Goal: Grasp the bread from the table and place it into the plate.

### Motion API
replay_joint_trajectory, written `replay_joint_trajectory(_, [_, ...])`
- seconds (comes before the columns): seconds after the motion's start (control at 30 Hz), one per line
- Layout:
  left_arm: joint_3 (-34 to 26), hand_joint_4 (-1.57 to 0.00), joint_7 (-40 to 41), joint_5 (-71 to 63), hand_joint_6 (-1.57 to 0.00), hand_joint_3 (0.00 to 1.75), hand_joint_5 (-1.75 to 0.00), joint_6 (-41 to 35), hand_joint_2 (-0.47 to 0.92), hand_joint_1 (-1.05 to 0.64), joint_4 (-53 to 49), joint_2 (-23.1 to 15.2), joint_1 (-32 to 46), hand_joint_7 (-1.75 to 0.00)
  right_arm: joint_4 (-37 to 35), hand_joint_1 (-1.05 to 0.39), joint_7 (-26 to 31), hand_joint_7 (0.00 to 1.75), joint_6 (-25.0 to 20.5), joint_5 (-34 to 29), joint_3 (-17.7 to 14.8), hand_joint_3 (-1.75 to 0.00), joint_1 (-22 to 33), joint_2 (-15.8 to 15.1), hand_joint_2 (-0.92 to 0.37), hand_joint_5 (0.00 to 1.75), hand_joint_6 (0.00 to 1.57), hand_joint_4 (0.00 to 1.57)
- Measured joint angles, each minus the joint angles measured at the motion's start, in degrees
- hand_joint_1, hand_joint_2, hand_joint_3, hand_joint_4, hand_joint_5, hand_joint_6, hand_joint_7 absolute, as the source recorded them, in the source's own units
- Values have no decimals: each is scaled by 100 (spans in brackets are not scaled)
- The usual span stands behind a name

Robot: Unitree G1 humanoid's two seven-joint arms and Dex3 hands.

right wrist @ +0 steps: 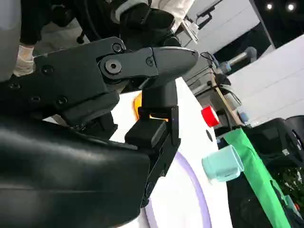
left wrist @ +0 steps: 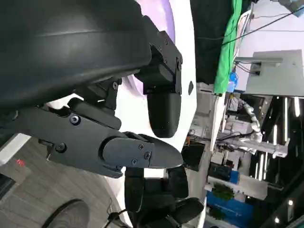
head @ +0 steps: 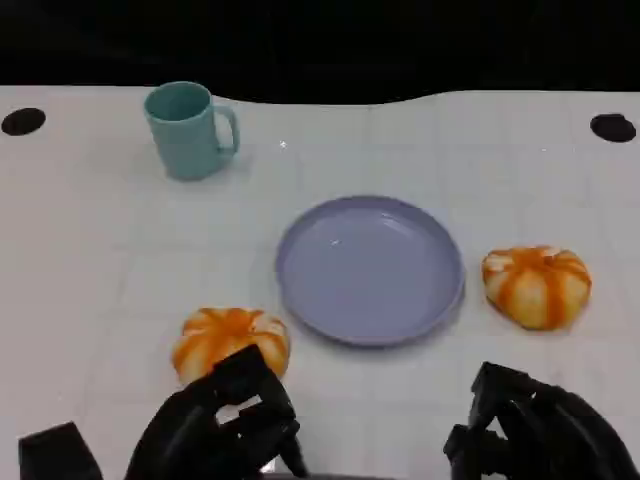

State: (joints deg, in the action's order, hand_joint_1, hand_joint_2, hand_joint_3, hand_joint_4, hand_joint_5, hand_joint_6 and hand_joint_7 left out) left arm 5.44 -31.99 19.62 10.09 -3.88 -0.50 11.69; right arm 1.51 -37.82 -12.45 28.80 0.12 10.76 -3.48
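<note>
Two orange-striped round breads lie on the white table: one (head: 230, 340) front left of the lavender plate (head: 370, 268), the other (head: 537, 285) to the plate's right. The plate holds nothing. My left hand (head: 225, 425) is raised over the table's front edge, just in front of the left bread, its fingertips close to it; I cannot tell whether they touch. Its fingers (left wrist: 137, 152) hold nothing. My right hand (head: 540, 430) is raised in front of the right bread, well apart from it and holding nothing. A sliver of bread (right wrist: 138, 105) peeks past its fingers (right wrist: 156, 61).
A teal mug (head: 190, 130) stands at the back left, with its handle towards the plate; it shows also beyond the plate's rim (right wrist: 190, 190) as a mug (right wrist: 223, 164). Black round marks (head: 22, 121) (head: 612, 127) sit at the far corners. The black block (head: 60, 450) front left is part of my left hand.
</note>
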Motion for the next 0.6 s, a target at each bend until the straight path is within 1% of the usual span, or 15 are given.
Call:
replay_joint_trajectory(0.3, [0,-62,0,-1,-47,26,-175,0,92,-62,0,0,0,-162,0,-71,0,130,0,-1,5,-22,0,0,-92,158,79,88])
replay_joint_trajectory(0.6, [0,-63,-1,0,-49,27,-175,7,92,-62,-1,2,0,-159,1,-71,0,130,0,-1,11,-21,1,0,-92,159,79,88])
